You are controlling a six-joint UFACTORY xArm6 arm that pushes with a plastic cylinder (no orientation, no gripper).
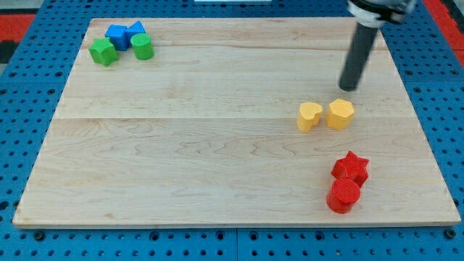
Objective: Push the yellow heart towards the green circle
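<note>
Four blocks huddle far off to the view's left of my tip, up in the counter's (217,145) top corner: a green block (104,52) of unclear shape, two blue blocks (117,36) (135,30), and the green circle (142,46) on that cluster's near side. That is the target, and it is a long way off!

Coming across, the yellow heart (309,116) sits below and to the view's left of my tip, with a yellow hexagon (340,114) just beside it, seemingly a sliver apart. The hexagon lies almost straight below my tip (350,88), which is near it but not touching. There is no hand on this arm, only the rod, so nothing is held.

Here is the danger: drive down-left from here and I strike the hexagon first, shoving both yellows together or spinning the heart off line. I judge I must get to the heart's lower-right side, squeezing past the hexagon. Over such a long run the heart could also slide off my tip, and a hard finish would scatter the blues.

Further below, a red star (351,167) and a red circle (344,196) sit clear of the path.
</note>
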